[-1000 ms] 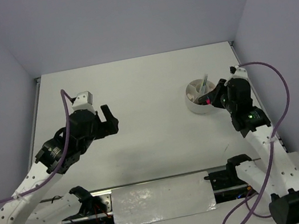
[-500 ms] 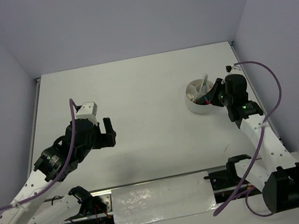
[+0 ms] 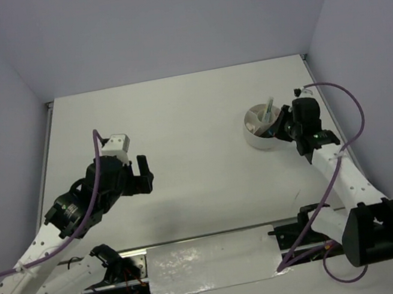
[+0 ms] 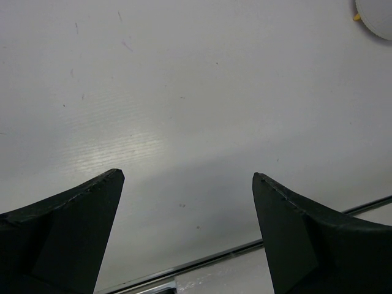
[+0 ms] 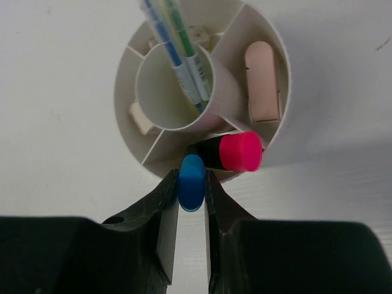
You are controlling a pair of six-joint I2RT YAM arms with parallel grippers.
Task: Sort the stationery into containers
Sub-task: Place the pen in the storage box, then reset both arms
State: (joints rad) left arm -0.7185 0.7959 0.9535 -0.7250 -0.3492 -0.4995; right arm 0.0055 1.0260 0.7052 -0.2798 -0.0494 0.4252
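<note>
The round white tub (image 5: pixel 283 73) with inner dividers stands at the table's far right (image 3: pixel 258 127). Thin pens (image 5: pixel 177 49) lean in its centre cup. A pinkish eraser (image 5: pixel 262 79) and a small whitish eraser (image 5: pixel 139 116) lie in outer compartments. The pink-ended black highlighter (image 5: pixel 240 151) rests in the nearest compartment. My right gripper (image 5: pixel 191 176) is shut on the blue-ended marker (image 5: pixel 191 184), whose black body points into that same compartment beside the highlighter. My left gripper (image 4: pixel 188 176) hangs open over bare table at the left (image 3: pixel 142 173), holding nothing.
A silvery plate (image 3: pixel 213 262) lies between the arm bases at the near edge. The table's metal front rail (image 4: pixel 245 248) runs below the left fingers. The tub's edge (image 4: pixel 376 15) shows at the top right of the left wrist view. Grey walls enclose the table.
The right wrist has moved down and closer over the tub with the blue-ended marker. The left arm drew back slightly toward its base, then held still.
</note>
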